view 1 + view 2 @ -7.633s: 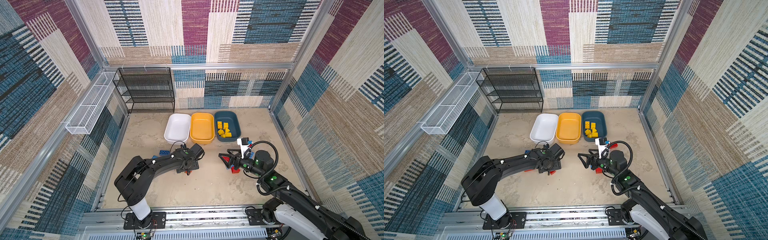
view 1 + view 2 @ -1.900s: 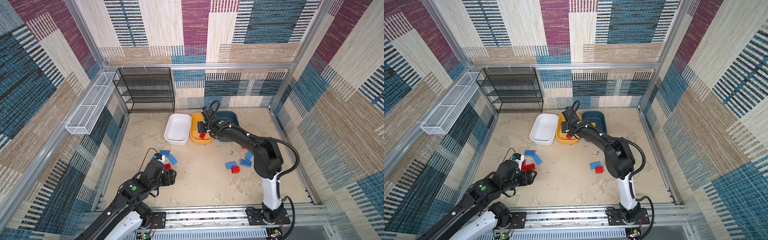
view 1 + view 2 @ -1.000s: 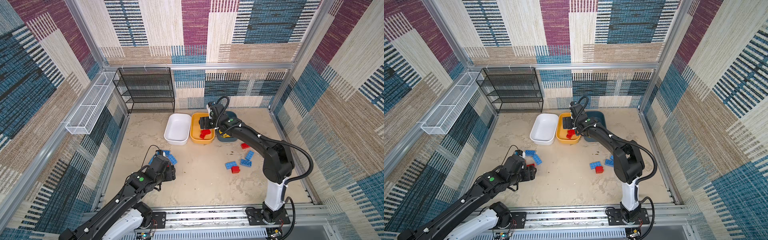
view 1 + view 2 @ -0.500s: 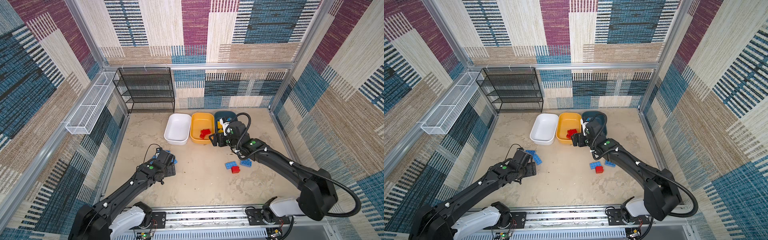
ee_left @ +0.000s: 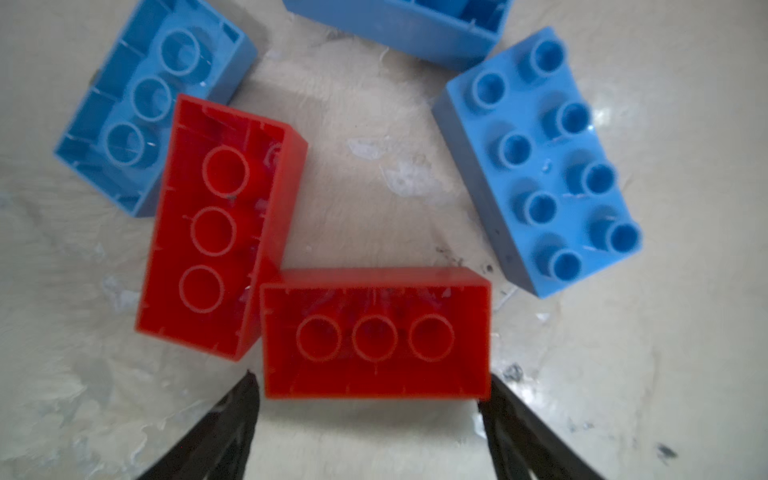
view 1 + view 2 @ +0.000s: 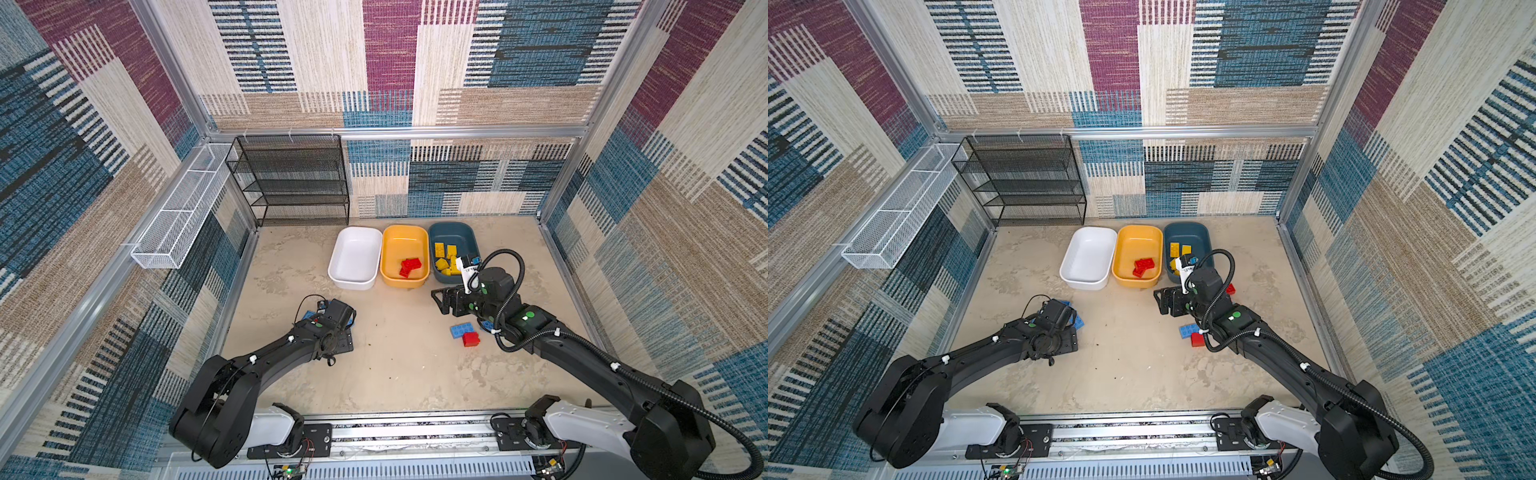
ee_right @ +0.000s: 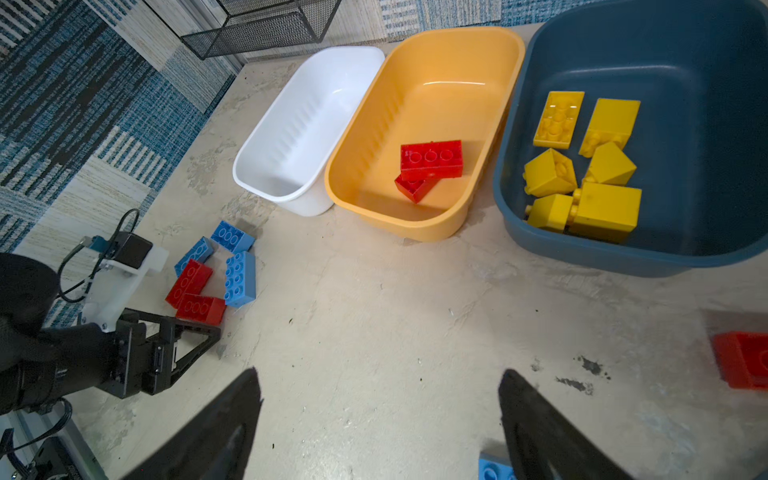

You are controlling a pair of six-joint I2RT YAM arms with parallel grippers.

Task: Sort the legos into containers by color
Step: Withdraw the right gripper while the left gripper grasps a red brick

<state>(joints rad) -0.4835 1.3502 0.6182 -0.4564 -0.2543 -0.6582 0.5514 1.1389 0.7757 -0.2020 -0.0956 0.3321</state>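
Two red legos lay in the yellow tub, yellow ones in the teal tub, mid-frame. Left of centre, the left jaws stood apart beside a loose red lego among blue ones; right jaws gaped empty over the bench.

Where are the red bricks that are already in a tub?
In both top views, two red bricks lie overlapping in the orange tub, the middle one, between the white tub and the teal tub.

legos: showing glossy, smooth moulded plastic
containers: gleaming as smooth plastic
bench: looking matt, rough, mottled
shelf rack: showing black metal mesh
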